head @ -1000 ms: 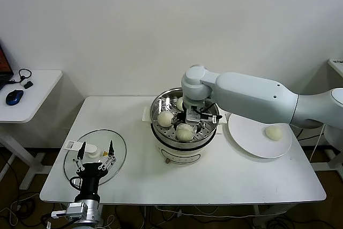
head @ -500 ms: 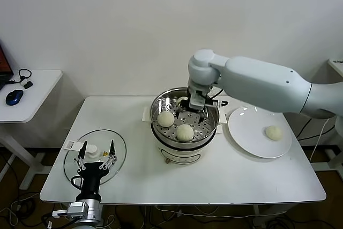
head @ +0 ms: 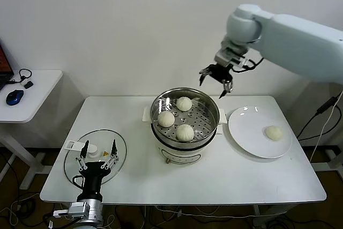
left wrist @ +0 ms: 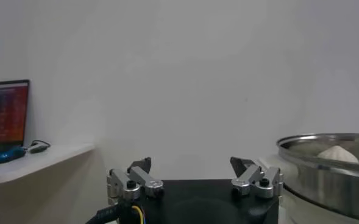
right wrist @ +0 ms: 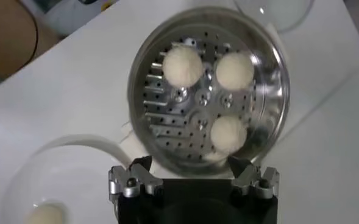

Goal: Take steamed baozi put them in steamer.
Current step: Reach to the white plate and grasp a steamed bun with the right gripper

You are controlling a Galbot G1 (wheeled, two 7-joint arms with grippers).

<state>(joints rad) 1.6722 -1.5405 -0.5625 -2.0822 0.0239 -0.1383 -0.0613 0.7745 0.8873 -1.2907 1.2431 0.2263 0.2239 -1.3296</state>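
I see 3 cream-white baozi [head: 184, 103] on the shiny steel steamer [head: 161, 102] tray dotted with holes, 1 more on the white plate [head: 246, 132].

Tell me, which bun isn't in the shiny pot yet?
The baozi lying alone on the white plate, right of the steamer. The other three buns already sit on the steamer's perforated tray. The open right gripper hangs above, holding nothing.

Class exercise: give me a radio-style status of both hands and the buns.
Right hand open, empty, above steel steamer. Left hand parked by glass lid. Three buns in; one on plate.
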